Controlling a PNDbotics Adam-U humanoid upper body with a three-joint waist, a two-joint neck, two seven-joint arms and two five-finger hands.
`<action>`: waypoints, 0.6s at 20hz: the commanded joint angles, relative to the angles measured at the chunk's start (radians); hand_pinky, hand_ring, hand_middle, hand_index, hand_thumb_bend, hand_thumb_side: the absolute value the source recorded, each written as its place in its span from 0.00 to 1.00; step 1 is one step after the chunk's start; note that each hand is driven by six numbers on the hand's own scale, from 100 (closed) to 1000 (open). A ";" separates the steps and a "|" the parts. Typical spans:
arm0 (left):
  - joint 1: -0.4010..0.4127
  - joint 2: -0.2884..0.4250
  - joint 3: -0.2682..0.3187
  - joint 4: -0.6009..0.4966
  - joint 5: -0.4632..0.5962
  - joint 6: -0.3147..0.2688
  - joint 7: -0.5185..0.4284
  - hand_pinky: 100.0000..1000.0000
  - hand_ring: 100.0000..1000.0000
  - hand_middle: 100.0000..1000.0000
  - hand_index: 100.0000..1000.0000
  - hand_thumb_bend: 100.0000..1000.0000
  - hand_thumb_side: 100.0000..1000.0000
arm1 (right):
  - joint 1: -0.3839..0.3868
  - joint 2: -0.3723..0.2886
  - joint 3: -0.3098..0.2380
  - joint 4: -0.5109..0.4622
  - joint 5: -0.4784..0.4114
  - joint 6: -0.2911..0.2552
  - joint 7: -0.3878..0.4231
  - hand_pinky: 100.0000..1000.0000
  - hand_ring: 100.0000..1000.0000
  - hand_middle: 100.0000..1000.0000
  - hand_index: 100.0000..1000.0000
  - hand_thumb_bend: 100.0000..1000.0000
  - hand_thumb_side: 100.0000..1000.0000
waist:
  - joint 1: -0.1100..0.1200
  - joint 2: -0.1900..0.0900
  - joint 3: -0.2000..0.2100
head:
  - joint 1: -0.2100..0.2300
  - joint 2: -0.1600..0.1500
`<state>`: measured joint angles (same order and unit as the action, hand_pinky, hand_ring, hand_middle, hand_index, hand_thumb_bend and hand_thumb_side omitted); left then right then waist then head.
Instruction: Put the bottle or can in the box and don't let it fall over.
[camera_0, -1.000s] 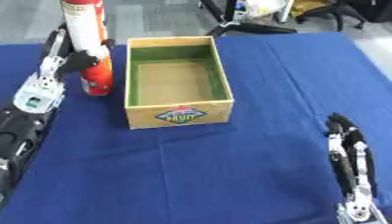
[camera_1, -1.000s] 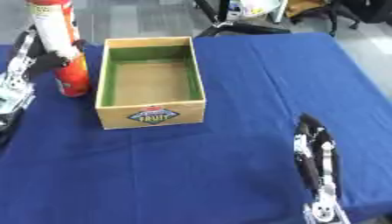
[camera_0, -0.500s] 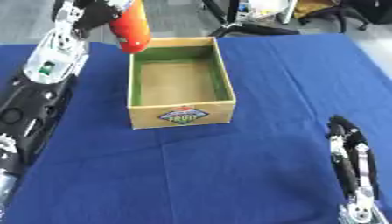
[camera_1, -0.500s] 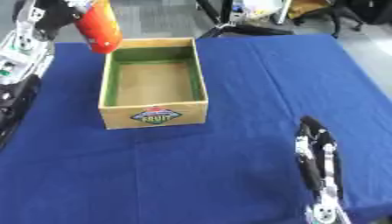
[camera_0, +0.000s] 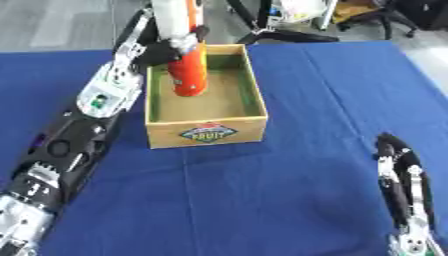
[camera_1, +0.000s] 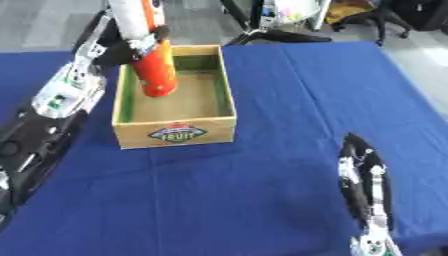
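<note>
Blue cloth covers the desk (camera_0: 289, 190) from edge to edge, with chair legs and clutter on the grey floor beyond its far side. From the left eye, my left hand (camera_0: 166, 47) has its fingers (camera_0: 194, 35) wrapped around the middle of the orange bottle (camera_0: 189, 70), which has a white top section. A second ago that bottle stood on the cloth to the left of the box (camera_0: 206, 102); half a second ago I had it lifted and tipped above the box's far left corner; now it hangs roughly upright inside the box's outline, its base low over the left rear part of the brown floor. I cannot tell whether the base is touching down yet. That means the carry is essentially done and what remains, in my judgement, is the settle and release, which is exactly where a tall, narrow bottle could topple. My right hand (camera_0: 401, 185) hovers at the lower right corner, fingers straight and relaxed, holding nothing, as it did a second ago. From the right eye, the bottle shows clearly inside the green-lined walls, close to the left wall and apart from the near wall that carries the fruit label (camera_1: 178, 133). It leans only slightly, so I would lower it straight and let go only once the base sits flat.
</note>
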<state>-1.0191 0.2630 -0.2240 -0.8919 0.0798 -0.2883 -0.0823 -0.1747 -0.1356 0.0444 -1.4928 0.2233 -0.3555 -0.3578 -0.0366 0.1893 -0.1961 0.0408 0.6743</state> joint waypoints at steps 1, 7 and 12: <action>-0.016 -0.006 0.009 0.032 -0.045 -0.033 0.010 0.60 0.49 0.36 0.68 0.00 0.00 | -0.009 -0.007 0.000 -0.009 -0.005 -0.002 0.003 0.73 0.80 0.76 0.83 0.00 0.76 | 0.000 -0.021 -0.002 | -0.003 -0.007; 0.003 0.015 -0.012 0.011 -0.155 -0.066 0.024 0.89 0.94 0.90 0.93 0.66 0.32 | -0.010 -0.008 -0.002 -0.009 -0.005 -0.003 0.001 0.73 0.80 0.76 0.83 0.00 0.76 | 0.001 -0.021 0.001 | -0.008 -0.005; 0.035 0.054 -0.019 -0.073 -0.239 -0.088 -0.008 0.97 1.00 1.00 1.00 0.79 0.42 | -0.009 -0.010 -0.007 -0.009 -0.002 -0.003 -0.003 0.73 0.80 0.76 0.83 0.00 0.75 | 0.004 -0.023 0.012 | -0.017 -0.005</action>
<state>-0.9686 0.2879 -0.2404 -0.9269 -0.1367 -0.3689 -0.0823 -0.1749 -0.1355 0.0437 -1.4900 0.2233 -0.3565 -0.3574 -0.0328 0.1893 -0.1830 0.0287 0.6744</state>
